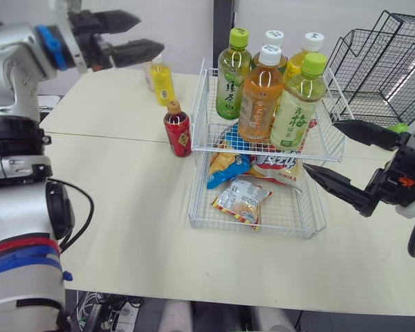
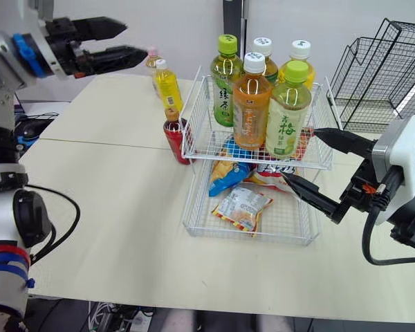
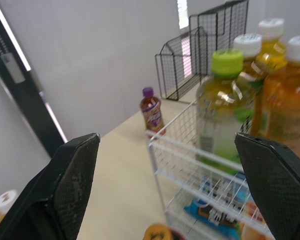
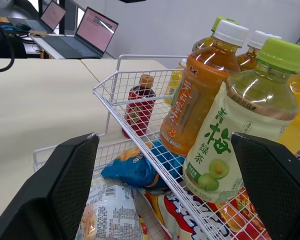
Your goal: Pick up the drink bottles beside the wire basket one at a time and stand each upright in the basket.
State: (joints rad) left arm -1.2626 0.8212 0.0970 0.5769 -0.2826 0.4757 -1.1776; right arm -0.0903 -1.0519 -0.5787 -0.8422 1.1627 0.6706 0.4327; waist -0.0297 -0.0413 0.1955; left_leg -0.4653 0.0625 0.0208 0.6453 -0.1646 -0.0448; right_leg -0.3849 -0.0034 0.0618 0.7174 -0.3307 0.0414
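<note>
Head views: cream desk (image 1: 124,228), with a white two-tier basket (image 1: 263,225) near its middle. Upright in the upper tier: green bottle (image 1: 233,76), orange bottle (image 1: 261,97), lime-cap bottle (image 1: 295,104), and behind them a white-capped back pair (image 1: 311,45). Snacks (image 1: 242,199) lying in the lower tier. Outside on the desk, upright: red bottle (image 1: 178,129) just beside the basket's left wall, yellow bottle (image 1: 162,81) near it and farther back, pink-cap bottle (image 2: 152,61) just behind that one. Black rack (image 1: 387,62) at the back right. Left tool (image 1: 135,36) raised above the desk's far left edge, spread wide, holding nothing. Right tool (image 1: 321,146) close by the basket's right wall, also spread wide and empty, one finger level with the upper tier, the other lower down.

Left wrist view: both black fingers (image 3: 72,180) far apart, nothing between them. Beyond them, the basket's upper tier with the lime-cap and orange bottles. Farther off, a purple-cap bottle (image 3: 152,111) upright on the desk near the rack.

Right wrist view: fingers (image 4: 70,190) wide apart, nothing gripped. Ahead, the orange and lime-cap bottles upright behind the mesh, a blue bag (image 4: 140,170) under them, the red bottle seen through the wire on the basket's other side. Laptops (image 4: 90,35) on another desk far behind.
</note>
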